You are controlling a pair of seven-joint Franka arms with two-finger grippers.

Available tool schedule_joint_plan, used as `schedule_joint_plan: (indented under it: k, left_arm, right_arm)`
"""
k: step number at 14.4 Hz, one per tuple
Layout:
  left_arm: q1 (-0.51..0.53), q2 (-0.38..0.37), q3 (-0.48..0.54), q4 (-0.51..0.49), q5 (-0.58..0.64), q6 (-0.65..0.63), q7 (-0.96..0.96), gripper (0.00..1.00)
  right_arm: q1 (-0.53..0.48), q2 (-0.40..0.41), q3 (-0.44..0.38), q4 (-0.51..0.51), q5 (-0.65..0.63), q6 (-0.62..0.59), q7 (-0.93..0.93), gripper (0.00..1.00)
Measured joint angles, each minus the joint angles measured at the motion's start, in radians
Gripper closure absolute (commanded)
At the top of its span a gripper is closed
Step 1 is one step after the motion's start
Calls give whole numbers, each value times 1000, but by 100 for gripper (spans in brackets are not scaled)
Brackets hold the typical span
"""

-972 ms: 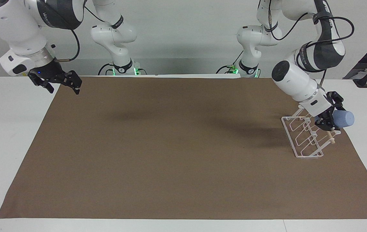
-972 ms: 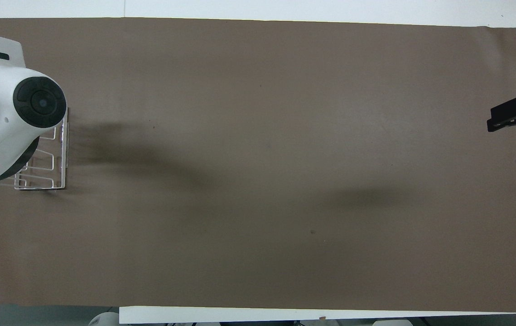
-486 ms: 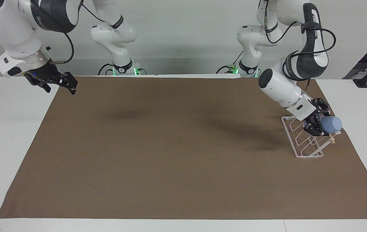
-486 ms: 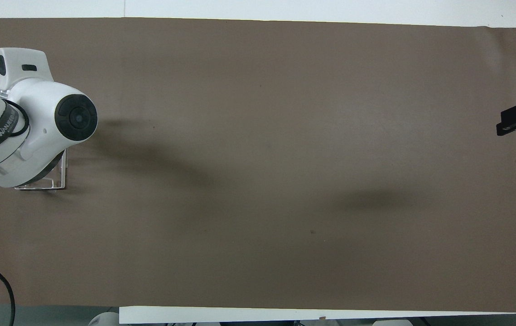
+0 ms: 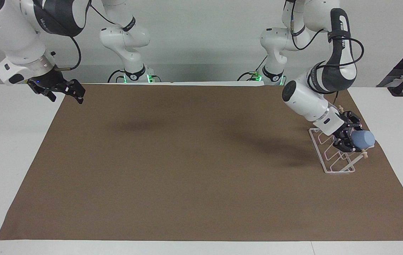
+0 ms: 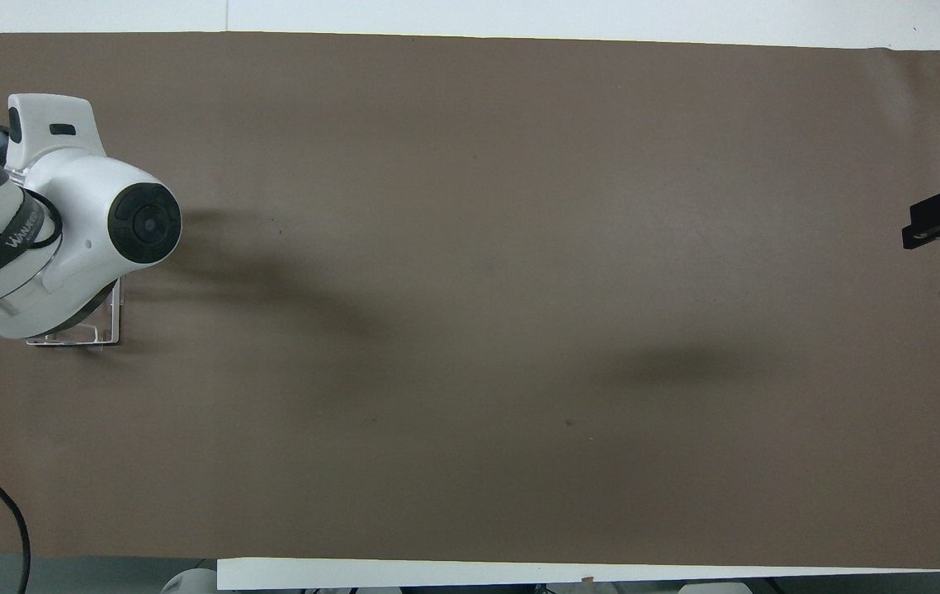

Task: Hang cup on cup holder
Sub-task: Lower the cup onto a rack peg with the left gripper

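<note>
Holding the cup [image 5: 363, 139] clamped in the left gripper [image 5: 347, 141] over the cup holder [image 5: 332, 156] at the left arm's end of the table [image 5: 6, 141], best lowered mouth-first along one slanted prong before release; right gripper [image 5: 67, 92] waiting, jaws apart.

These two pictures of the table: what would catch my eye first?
Probably the small light-blue plastic cup, held sideways by the left arm's tool right over the white wire cup holder at that arm's end of the brown mat. Next, the right arm's black tool, waiting in the air above the mat's corner at its own end.
</note>
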Motion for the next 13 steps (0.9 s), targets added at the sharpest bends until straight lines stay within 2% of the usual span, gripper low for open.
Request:
schedule_joint_plan:
  k: [6, 10, 12, 13]
  left_arm:
    - [27, 27, 1, -4, 37, 38, -1, 70]
    - [28, 27, 1, -4, 38, 40, -1, 54]
    - [28, 27, 1, -4, 38, 40, -1, 37]
    - [28, 27, 0, -5, 38, 40, -1, 35]
  right_arm:
    - [0, 0, 0, 0, 0, 0, 0, 1]
    - [0, 0, -1, 0, 0, 0, 0, 1]
    - [0, 0, -2, 0, 0, 1, 0, 1]
    - [0, 0, -2, 0, 0, 1, 0, 1]
